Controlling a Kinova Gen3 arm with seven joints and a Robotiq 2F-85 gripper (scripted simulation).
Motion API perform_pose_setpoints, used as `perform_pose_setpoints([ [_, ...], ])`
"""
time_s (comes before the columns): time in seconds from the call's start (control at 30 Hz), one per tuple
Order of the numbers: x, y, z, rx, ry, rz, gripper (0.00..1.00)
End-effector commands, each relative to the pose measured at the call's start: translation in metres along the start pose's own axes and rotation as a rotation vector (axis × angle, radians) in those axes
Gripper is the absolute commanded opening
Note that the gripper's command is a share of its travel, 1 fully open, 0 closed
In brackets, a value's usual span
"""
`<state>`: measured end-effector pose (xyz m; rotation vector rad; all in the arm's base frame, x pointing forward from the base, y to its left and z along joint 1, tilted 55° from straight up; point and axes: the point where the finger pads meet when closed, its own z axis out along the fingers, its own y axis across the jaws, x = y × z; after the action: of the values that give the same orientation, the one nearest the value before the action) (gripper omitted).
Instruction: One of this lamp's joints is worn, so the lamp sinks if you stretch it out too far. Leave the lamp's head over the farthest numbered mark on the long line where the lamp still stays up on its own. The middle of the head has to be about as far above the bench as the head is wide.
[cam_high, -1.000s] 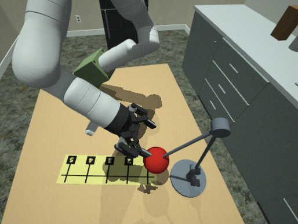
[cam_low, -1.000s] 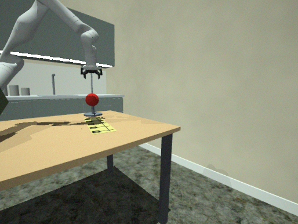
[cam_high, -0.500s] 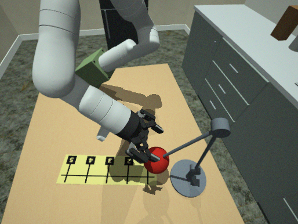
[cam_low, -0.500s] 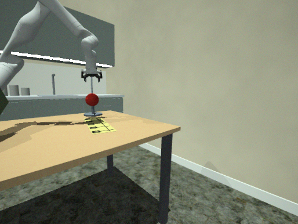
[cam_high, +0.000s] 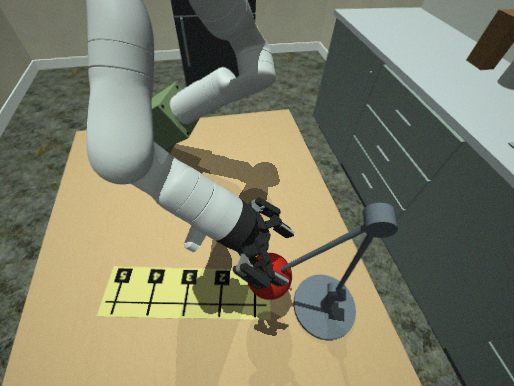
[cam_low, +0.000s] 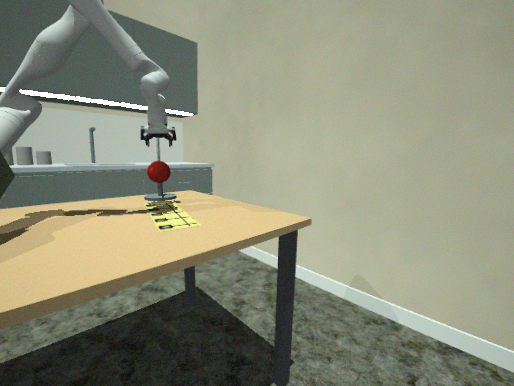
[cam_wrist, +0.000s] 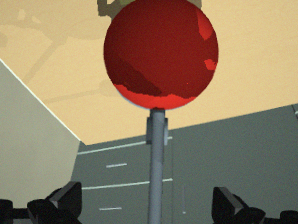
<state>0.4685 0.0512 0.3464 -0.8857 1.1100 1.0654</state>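
Observation:
The lamp has a red ball head (cam_high: 271, 285), two thin grey arms, a grey elbow joint (cam_high: 380, 219) and a round grey base (cam_high: 325, 307) on the wooden bench. The head hangs above the bench at the near end of the yellow strip (cam_high: 175, 297), by the base. Marks 5, 4, 3 and 2 show; the mark nearest the base is hidden behind the head and my fingers. My gripper (cam_high: 265, 250) is open and empty, tilted towards the head. In the side view my gripper (cam_low: 158, 136) is clearly above the head (cam_low: 159, 172), not touching it. In the wrist view the head (cam_wrist: 160, 50) is centred between the open fingers.
A green box (cam_high: 167, 117) stands at the back of the bench, behind my arm. Grey cabinets (cam_high: 400, 140) with a white counter run along the right side, close to the lamp's elbow. A brown block (cam_high: 492, 40) sits on the counter.

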Motion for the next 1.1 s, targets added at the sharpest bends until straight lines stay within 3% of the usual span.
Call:
perform_pose_setpoints([
  [0.0, 0.000, 0.002, 0.009, -0.007, -0.001, 0.002, 1.00],
  [0.27, 0.000, 0.003, 0.029, -0.004, -0.002, 0.002, 1.00],
  [0.9, 0.001, 0.006, 0.035, -0.017, -0.001, 0.006, 1.00],
  [0.93, 0.001, 0.006, 0.035, -0.016, -0.001, 0.006, 0.00],
  [1.07, 0.001, 0.006, 0.035, -0.016, -0.001, 0.006, 0.00],
])
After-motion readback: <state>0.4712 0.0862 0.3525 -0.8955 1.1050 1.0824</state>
